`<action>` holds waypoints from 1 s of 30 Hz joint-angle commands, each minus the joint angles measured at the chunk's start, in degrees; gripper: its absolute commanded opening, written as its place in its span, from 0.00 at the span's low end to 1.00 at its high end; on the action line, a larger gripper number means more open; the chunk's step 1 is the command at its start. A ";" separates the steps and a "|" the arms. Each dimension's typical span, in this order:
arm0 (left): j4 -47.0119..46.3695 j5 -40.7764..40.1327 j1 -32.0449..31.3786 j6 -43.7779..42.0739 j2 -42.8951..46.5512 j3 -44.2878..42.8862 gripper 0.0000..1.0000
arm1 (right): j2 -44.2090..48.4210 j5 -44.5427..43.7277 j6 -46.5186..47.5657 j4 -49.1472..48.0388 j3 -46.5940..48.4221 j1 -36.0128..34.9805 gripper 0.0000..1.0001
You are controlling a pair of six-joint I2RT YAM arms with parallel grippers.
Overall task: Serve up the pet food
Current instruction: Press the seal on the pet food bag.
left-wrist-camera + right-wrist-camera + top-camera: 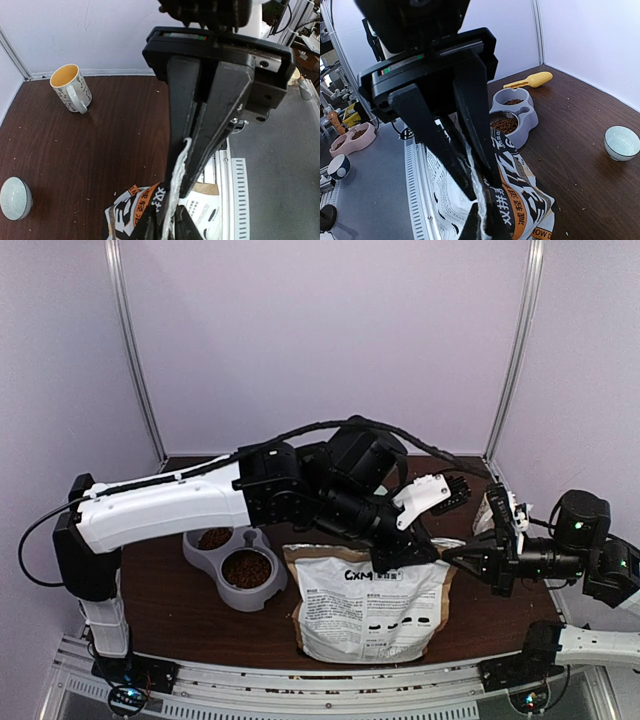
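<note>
The pet food (246, 568) fills both cups of a grey double bowl (262, 590) left of the bag, and the right wrist view shows the pet food (504, 124) too. The silver-white printed bag (370, 605) stands upright near the table's front edge. My left gripper (416, 546) reaches across to its top right corner. In the left wrist view my left gripper (183, 172) is shut on the bag's white top edge (181, 159). My right gripper (452, 556) meets it from the right. My right gripper (479, 189) pinches the same edge, with the bag (525, 197) below it.
A white mug (72, 89) with a yellow inside stands at the back. A small pale bowl (15, 198) sits on the brown table (100, 150). A yellow scoop (531, 80) lies behind the double bowl (530, 117). Purple walls close in the back and sides.
</note>
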State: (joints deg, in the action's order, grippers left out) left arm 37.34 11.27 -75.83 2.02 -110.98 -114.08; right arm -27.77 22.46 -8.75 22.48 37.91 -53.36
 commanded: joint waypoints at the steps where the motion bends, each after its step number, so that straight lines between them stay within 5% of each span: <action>1: -1.24 1.99 0.07 -0.22 -0.97 -2.43 0.08 | 0.10 0.72 0.49 -2.20 0.19 0.10 0.00; 6: -1.22 1.57 0.12 -0.51 -0.85 -2.61 0.00 | 0.70 0.32 0.44 -1.68 0.18 0.11 0.00; 11: -1.24 1.42 0.07 -0.48 -0.80 -2.42 0.00 | 2.18 -0.88 0.10 -1.28 0.31 0.09 0.18; 15: -1.24 1.19 0.07 -0.53 -0.64 -2.42 0.00 | 2.48 -0.93 0.07 -1.08 0.27 0.06 0.22; 20: -1.27 1.04 0.13 -0.68 -0.47 -2.47 0.00 | 1.57 -0.45 0.14 -1.03 0.40 0.06 0.18; 23: -1.29 1.24 0.11 -0.69 -0.40 -2.45 0.00 | 1.15 -0.12 0.23 -1.27 0.46 0.10 0.01; 25: -1.31 1.46 0.09 -0.75 -0.48 -2.53 0.00 | 1.12 0.00 0.28 -1.57 0.44 0.07 0.00; 30: -2.19 2.12 0.07 -0.88 -1.09 -3.20 0.18 | 1.31 0.38 0.14 -2.30 0.24 0.06 0.00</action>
State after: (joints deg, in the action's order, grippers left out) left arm 37.74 12.12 -75.70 1.69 -111.24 -114.91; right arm -26.41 22.35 -8.21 21.96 37.93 -53.36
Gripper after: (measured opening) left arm 0.145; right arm 0.020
